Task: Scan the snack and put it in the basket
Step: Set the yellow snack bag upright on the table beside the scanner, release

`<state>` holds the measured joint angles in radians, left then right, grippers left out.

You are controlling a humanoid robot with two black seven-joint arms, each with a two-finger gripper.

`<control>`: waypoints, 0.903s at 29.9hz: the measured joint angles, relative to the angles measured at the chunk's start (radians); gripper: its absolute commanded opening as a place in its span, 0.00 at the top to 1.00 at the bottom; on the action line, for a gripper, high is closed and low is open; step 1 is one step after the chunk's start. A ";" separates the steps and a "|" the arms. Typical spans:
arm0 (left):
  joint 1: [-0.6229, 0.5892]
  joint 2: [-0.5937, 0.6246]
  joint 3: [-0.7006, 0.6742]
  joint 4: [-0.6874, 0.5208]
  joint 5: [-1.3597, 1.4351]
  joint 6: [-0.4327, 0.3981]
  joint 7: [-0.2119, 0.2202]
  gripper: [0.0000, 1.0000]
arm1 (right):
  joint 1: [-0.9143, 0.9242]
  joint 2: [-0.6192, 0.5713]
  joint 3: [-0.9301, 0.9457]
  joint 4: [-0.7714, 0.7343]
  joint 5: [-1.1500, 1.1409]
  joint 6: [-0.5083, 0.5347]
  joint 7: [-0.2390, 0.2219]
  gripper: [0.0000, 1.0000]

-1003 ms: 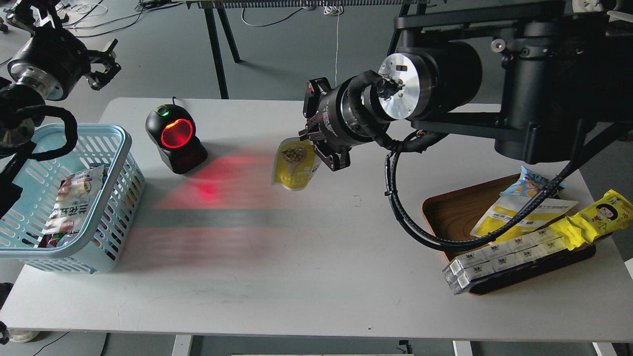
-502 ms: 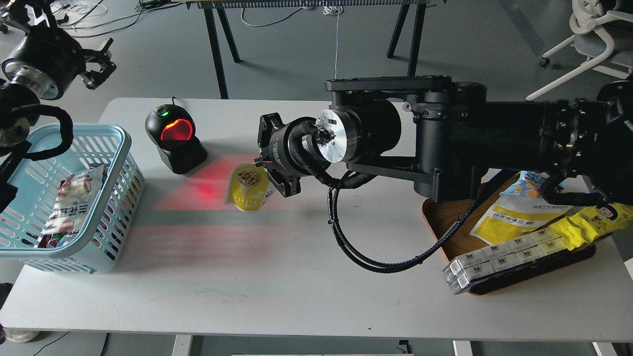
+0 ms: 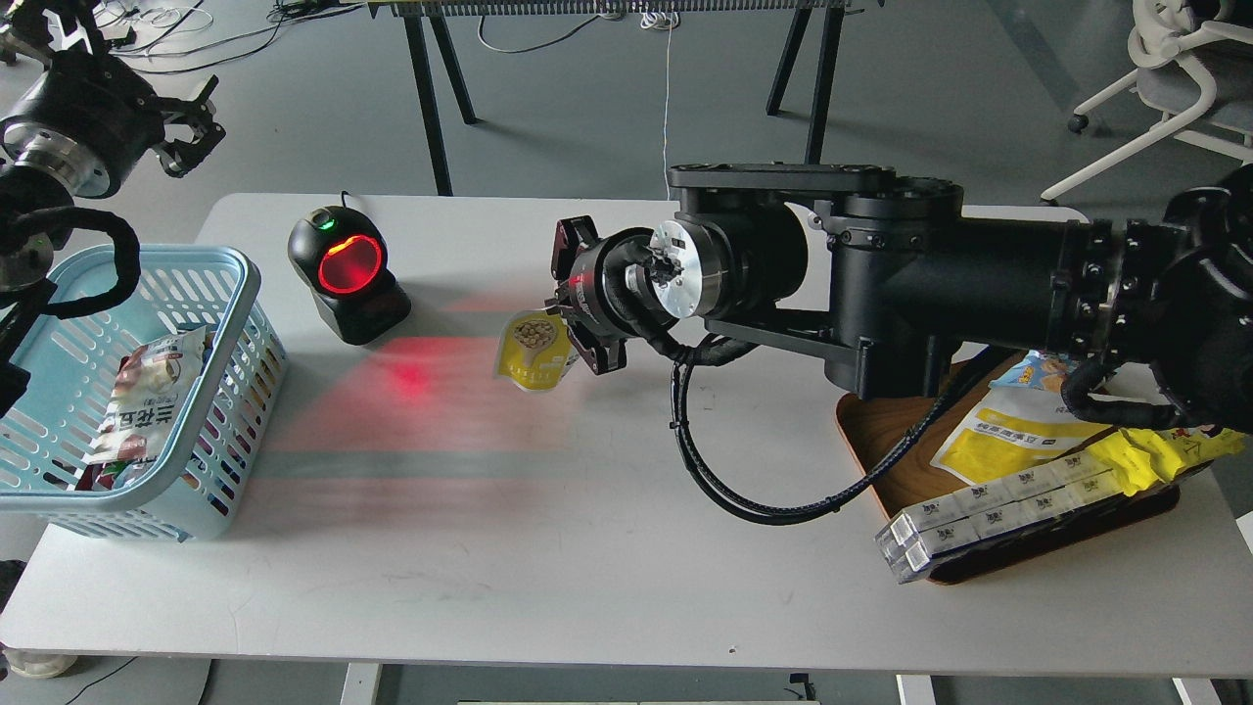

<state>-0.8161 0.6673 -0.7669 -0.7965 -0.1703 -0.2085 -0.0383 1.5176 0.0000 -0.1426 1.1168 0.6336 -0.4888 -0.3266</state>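
The snack (image 3: pixel 533 351), a yellow-and-white pouch picturing a spoon of beige balls, hangs just above the table in my right gripper (image 3: pixel 576 323), which is shut on its right edge. The pouch faces left toward the black scanner (image 3: pixel 347 274), whose window glows red and throws red light on the table. The light blue basket (image 3: pixel 227 364) stands at the table's left edge with several packets inside. My left gripper (image 3: pixel 186 132) is raised beyond the table's far left corner, above the basket; its fingers are small and dark.
A brown wooden tray (image 3: pixel 901 431) at the right holds a flat yellow-and-white pouch (image 3: pixel 1018 436), a bright yellow wrapper (image 3: pixel 1145 455), a blue packet (image 3: pixel 1043 372) and a row of white boxes (image 3: pixel 998 509). My right arm and its black cable (image 3: pixel 754 490) stretch over the table's right half.
My right gripper first carried the snack left and down toward the scanner, then moved it back a little to the right. The left arm barely shifted.
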 measured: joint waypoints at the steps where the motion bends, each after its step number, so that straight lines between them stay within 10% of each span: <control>1: 0.000 0.000 0.000 0.000 0.000 0.000 0.000 0.00 | -0.004 0.000 0.000 -0.003 -0.001 0.000 0.000 0.82; 13: 0.000 0.003 -0.002 -0.001 0.000 0.000 -0.001 0.00 | -0.009 0.000 -0.001 -0.006 -0.038 0.000 0.003 0.22; 27: -0.004 0.046 0.003 -0.010 0.000 0.001 0.012 0.00 | 0.040 -0.047 0.059 0.089 -0.159 0.000 0.004 0.17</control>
<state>-0.8205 0.7134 -0.7644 -0.8066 -0.1705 -0.2070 -0.0262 1.5575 -0.0471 -0.0835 1.2059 0.4746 -0.4885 -0.3224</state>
